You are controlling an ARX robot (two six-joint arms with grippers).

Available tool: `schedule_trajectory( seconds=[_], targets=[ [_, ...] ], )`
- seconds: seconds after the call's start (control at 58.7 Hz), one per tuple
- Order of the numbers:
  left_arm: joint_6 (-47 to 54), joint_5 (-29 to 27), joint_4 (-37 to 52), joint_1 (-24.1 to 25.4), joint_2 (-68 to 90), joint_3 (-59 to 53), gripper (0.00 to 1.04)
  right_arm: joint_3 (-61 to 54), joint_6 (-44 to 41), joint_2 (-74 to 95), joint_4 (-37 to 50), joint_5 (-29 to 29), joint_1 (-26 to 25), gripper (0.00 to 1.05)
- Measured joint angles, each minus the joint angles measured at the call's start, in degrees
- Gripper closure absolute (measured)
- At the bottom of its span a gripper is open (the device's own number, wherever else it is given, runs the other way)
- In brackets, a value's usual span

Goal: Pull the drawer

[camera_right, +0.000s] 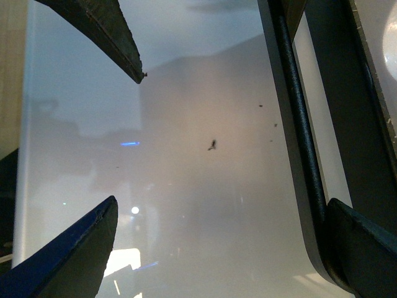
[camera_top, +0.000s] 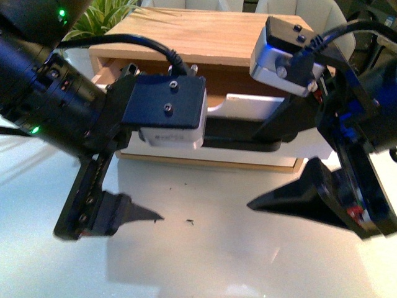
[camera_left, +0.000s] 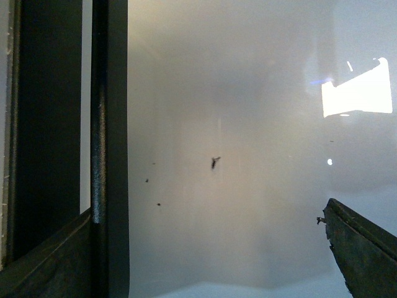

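Note:
The drawer [camera_top: 248, 107] shows its white front with a half-round notch, set in a light wood cabinet [camera_top: 186, 37]. Its long black bar handle [camera_top: 236, 141] runs across below the notch, mostly hidden by both wrists. My left gripper [camera_top: 149, 180] is open. In the left wrist view the handle [camera_left: 109, 149] lies between the fingers, close to one finger [camera_left: 49, 267]. My right gripper [camera_top: 254, 169] is open too. In the right wrist view the handle [camera_right: 298, 124] passes close beside one finger [camera_right: 366, 248]. Neither gripper [camera_left: 205, 254] [camera_right: 220, 248] holds anything.
A glossy white tabletop [camera_top: 205, 261] lies under both grippers, with a few dark specks [camera_top: 189, 220]. The drawer's white front [camera_top: 273, 155] continues below the handle. A green plant [camera_top: 105, 18] stands behind the cabinet at the left. The left gripper's finger [camera_right: 105, 31] shows in the right wrist view.

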Motion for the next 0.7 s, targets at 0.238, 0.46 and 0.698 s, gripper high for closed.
schedule_trajectory(
  seconds=[0.238, 0.46, 0.698],
  targets=[
    [-0.5, -0.8, 4.0, -0.2, -6.4, -6.7, 0.07, -7.3, 2.6, -6.4, 4.0, -0.1, 0.4, 0.09],
    [-10.1, 1.6, 20.2, -0.3, -12.7, -13.4, 0.07, -14.5, 12.0, -14.6, 14.4, -3.3, -0.6, 0.09],
    [-28.4, -2.1, 38.7, -0.1, -28.0, -25.7, 0.07, -27.5, 30.6, -32.7, 31.6, 0.3, -4.4, 0.09]
  ],
)
